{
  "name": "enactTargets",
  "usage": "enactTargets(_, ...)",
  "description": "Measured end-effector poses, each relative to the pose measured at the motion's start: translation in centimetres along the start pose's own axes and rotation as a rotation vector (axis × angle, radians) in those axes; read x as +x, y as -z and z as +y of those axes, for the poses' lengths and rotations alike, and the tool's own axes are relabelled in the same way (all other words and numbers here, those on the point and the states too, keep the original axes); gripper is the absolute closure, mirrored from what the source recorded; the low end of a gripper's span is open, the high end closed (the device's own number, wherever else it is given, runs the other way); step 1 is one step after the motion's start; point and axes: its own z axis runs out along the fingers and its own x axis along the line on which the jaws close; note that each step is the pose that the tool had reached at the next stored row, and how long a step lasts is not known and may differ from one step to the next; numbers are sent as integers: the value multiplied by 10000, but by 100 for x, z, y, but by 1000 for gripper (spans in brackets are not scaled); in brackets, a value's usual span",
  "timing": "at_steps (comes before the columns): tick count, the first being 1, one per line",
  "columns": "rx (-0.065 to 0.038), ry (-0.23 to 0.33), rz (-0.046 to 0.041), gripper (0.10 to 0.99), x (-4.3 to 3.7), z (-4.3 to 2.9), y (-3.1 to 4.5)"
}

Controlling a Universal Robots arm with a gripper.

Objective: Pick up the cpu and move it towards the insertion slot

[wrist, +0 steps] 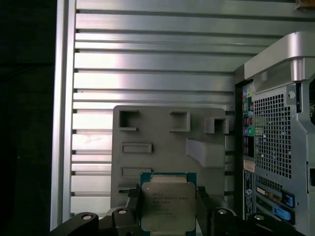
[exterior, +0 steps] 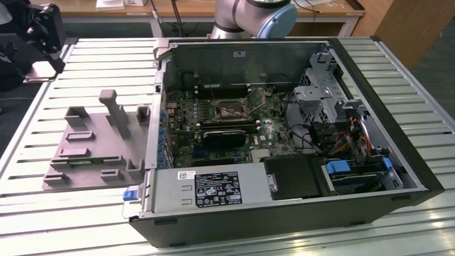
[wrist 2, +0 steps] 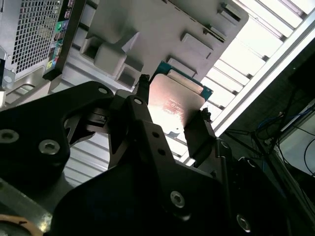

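The cpu point(wrist: 167, 205), a flat square chip with a silvery top and a thin green edge, sits between my gripper's point(wrist: 168, 202) two black fingers point(wrist: 133, 200), which are shut on its opposite sides. In the second wrist view the cpu point(wrist 2: 178, 101) shows from below, held up off the grey holder block point(wrist 2: 147, 29). In the exterior view the black gripper assembly point(exterior: 42, 29) hangs at the upper left, well away from the open computer case. The insertion slot point(exterior: 231, 110), a square socket with a shiny frame, lies on the green board inside the case.
The grey holder block point(exterior: 96, 144) with pockets and posts lies on the slatted metal table point(exterior: 42, 213) to the exterior view's left of the case point(exterior: 299, 224). A black heatsink point(exterior: 221, 138), cables and drive bays crowd the case. Its perforated rear wall point(wrist: 275, 132) stands beside the block.
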Motion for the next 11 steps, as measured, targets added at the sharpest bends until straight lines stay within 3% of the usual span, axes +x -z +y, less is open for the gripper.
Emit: enactTargets(11, 0, 0, 0, 553, -292, 2, -12)
